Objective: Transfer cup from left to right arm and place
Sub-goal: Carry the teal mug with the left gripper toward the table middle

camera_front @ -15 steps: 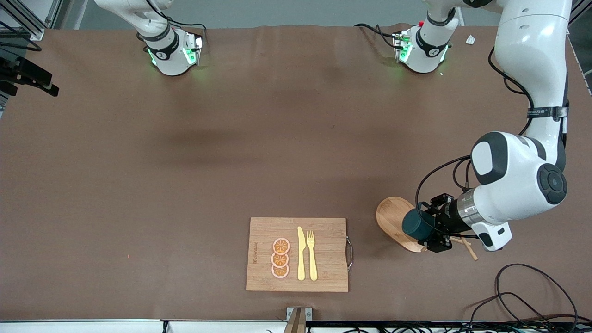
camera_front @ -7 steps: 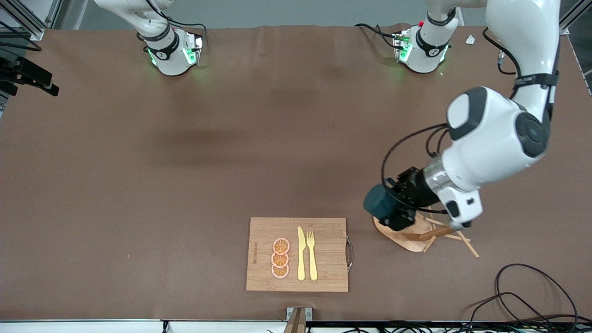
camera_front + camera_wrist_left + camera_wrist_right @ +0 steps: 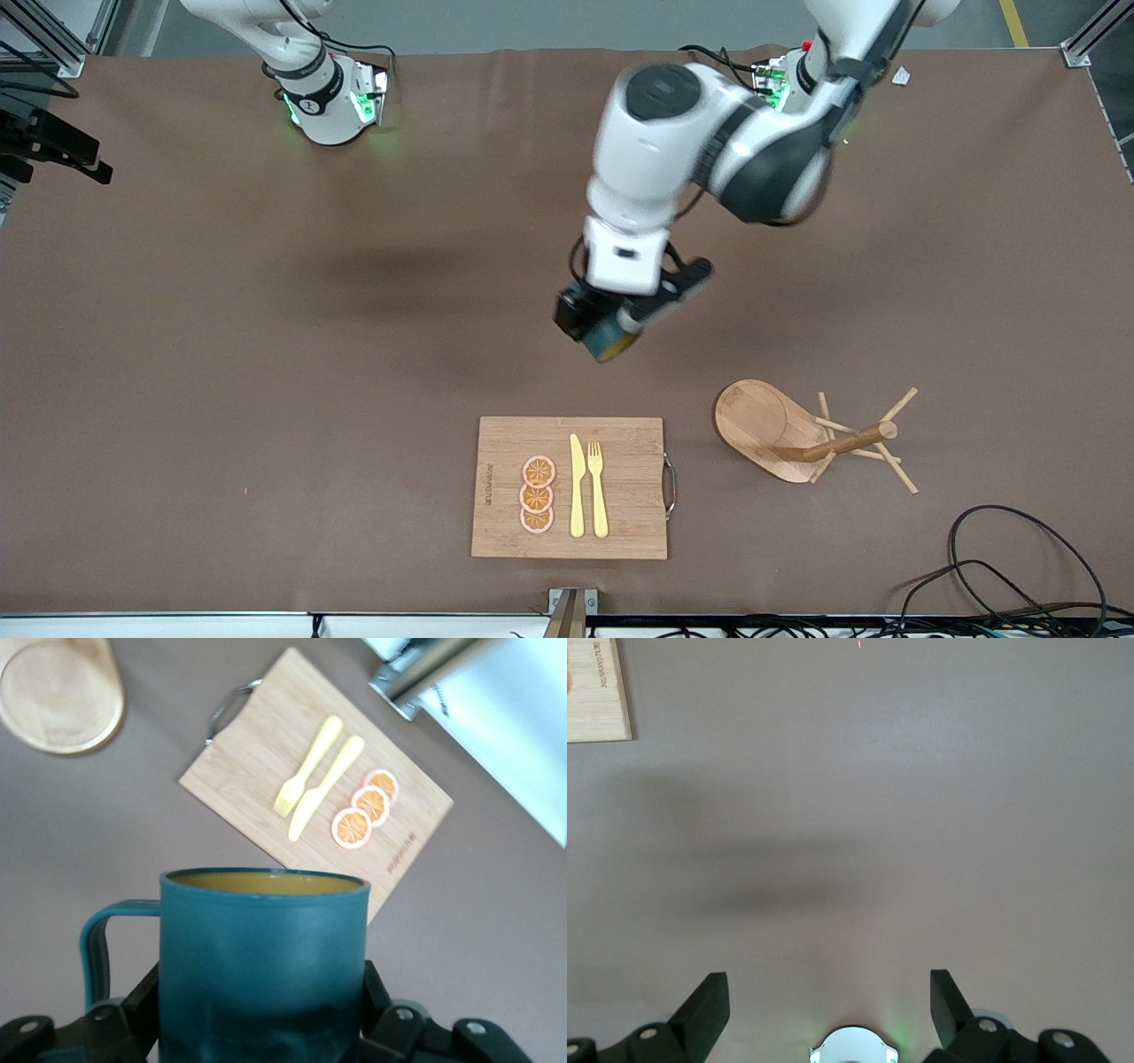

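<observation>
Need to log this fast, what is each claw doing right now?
Left claw: closed on the cup.
Right claw: open, holding nothing.

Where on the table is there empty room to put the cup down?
The left hand holds the cup over bare brown table, farther from the camera than the cutting board. That wide stretch toward the right arm's end is free. It is crowded near the board, the wooden peg stand and the cables.

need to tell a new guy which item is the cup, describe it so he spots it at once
Start at the bamboo cutting board with the yellow knife and fork. Above the bare table just farther from the front camera hangs the left claw. Clamped in it is the cup: dark teal, loop handle, ochre-yellow inside, the only thing held off the table.
</observation>
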